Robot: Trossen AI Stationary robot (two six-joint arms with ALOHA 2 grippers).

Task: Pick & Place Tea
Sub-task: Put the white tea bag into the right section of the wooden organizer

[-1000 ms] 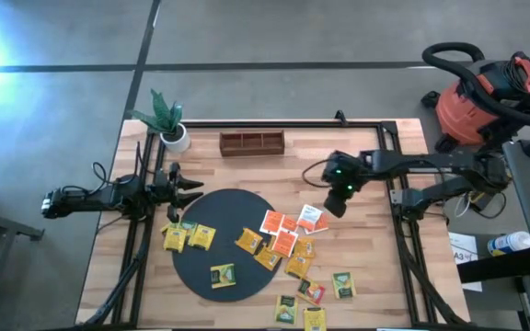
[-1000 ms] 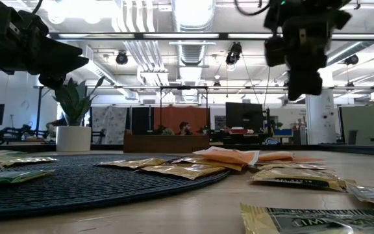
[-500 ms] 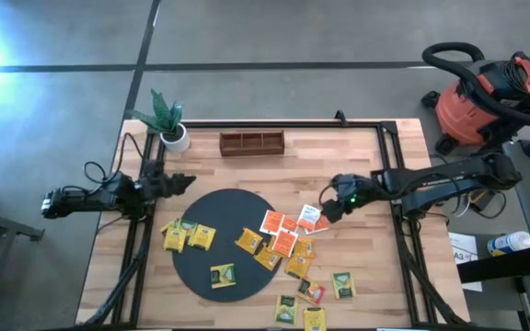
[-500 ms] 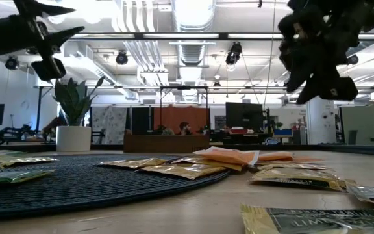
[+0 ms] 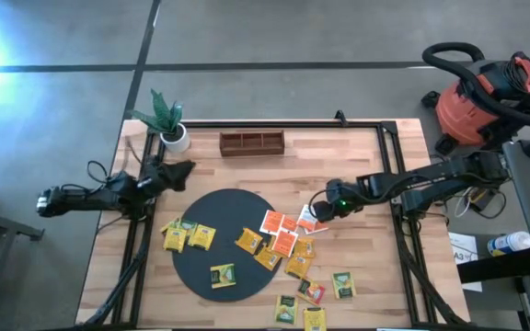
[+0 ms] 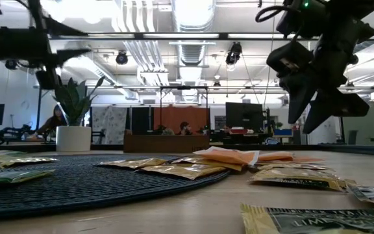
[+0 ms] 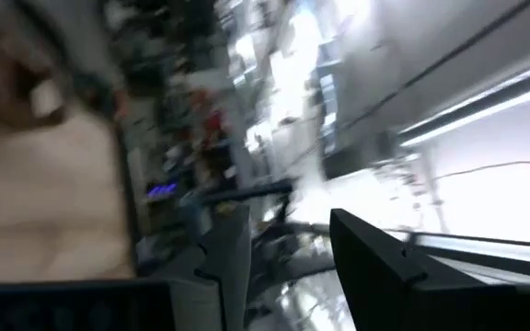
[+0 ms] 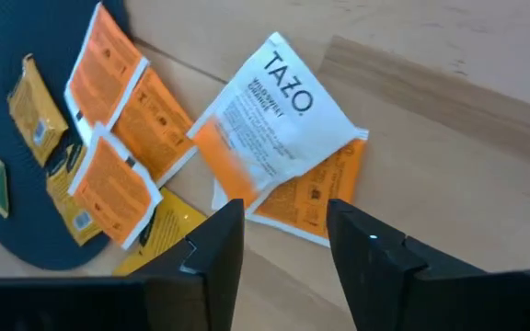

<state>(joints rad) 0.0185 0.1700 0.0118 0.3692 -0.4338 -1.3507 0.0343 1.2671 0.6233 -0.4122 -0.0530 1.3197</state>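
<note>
The right gripper [image 8: 279, 241] hangs with jaws apart and empty. Just ahead of its fingertips [image 8: 221, 221] lies a white-and-orange tea packet [image 8: 270, 129] on another orange one [image 8: 316, 195]. More orange packets [image 8: 118, 119] lie beyond, at the mat [image 5: 221, 241] edge. Far off, over the table [image 5: 357, 156] near the plant [image 5: 166, 118], the left gripper [image 5: 180, 171] waits, jaws partly open.

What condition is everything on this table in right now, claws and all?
Right gripper: open, empty, above the orange Tazo packet.
Left gripper: open, empty, raised near the potted plant.
Orange Tazo packet: flat on the wood, overlapping another orange one.
Tea packets: scattered flat across the black round mat and table.
Wooden compartment tray: no packets visible inside.
</note>
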